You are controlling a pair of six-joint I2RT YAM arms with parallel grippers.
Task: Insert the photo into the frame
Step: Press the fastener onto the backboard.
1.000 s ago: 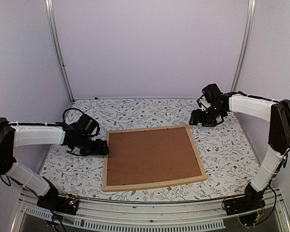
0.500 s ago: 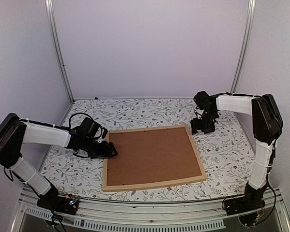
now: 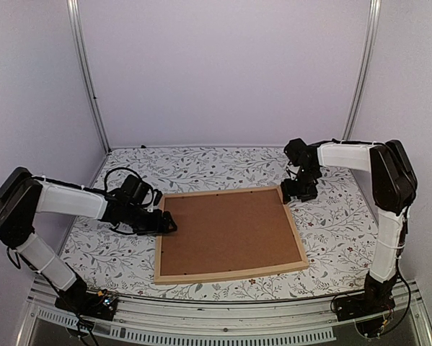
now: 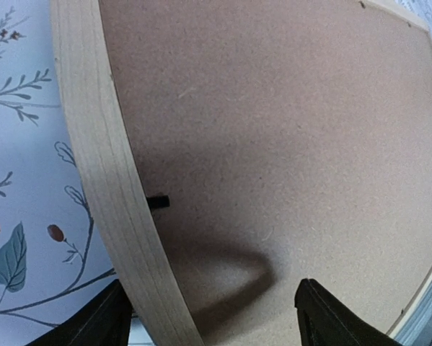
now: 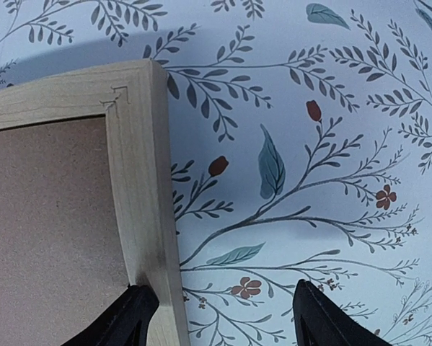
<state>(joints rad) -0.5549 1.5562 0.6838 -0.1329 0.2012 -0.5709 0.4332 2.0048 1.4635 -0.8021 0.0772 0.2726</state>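
— Both arms have closed in on the frame (image 3: pixel 230 273). Left claw (image 3: pixel 165 225) sits over its left rail, right claw (image 3: pixel 291 191) at its upper-right corner. Both are spread wide, grasping nothing.
— And the photo?
— Can't see it. Frame lies centre-picture on the bench (image 3: pixel 338 216), brown backing board (image 3: pixel 226 231) facing up.
— Worries?
— If one claw pinches and lifts first, the frame could twist and that board slide loose.
— Any writing?
— None readable.

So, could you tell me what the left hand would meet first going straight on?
Probably the frame, whose left strip the open left hand straddles; the backing board sits just inside. Depth is unclear.
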